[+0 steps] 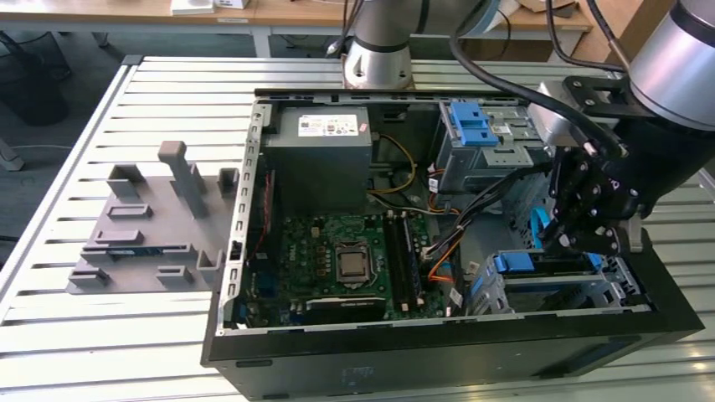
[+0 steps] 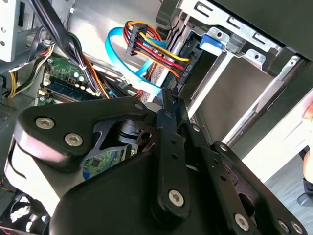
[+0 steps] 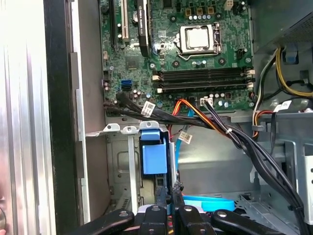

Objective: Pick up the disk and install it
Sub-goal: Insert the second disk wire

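Disk [image 3: 152, 159]: sitting upright in the silver drive cage [image 3: 122, 171] in the first wrist view, blue carrier tab facing out, just beside the motherboard [image 3: 181, 49]. My gripper [image 3: 168, 196]: hanging directly at the disk's edge, fingers drawn close together; whether they are gripping it, I cannot tell. Surround: open computer case [image 1: 447, 352] lying on the slatted table [image 1: 112, 335]

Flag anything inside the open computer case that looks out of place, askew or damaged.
Nothing looks damaged. The loose cables drape untidily across the case between motherboard and drive cage, as they would in an open case. The gripper sits low beside that cage, near a looped light-blue cable.
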Tool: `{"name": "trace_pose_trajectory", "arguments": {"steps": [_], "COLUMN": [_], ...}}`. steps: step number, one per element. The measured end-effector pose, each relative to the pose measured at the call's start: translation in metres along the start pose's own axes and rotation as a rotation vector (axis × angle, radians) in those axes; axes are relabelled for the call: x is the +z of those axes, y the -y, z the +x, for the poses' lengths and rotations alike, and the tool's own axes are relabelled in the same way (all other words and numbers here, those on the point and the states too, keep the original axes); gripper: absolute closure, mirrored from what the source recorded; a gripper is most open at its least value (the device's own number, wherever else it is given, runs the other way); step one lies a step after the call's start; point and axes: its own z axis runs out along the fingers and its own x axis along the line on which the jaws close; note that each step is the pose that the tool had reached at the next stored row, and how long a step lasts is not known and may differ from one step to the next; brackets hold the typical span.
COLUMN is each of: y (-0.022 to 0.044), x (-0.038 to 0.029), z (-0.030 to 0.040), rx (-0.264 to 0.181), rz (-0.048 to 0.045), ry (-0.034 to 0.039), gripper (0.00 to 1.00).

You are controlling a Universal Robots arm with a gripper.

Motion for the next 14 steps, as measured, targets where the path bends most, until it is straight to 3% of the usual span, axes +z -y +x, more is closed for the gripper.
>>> {"name": "trace_pose_trajectory", "arguments": {"steps": [14], "y": [0.0040], "x": [0.0069], "z": [0.0013], "rx": [0.008], "rz": [-0.0062], "ry": [0.0051], "gripper": [0.84]}}
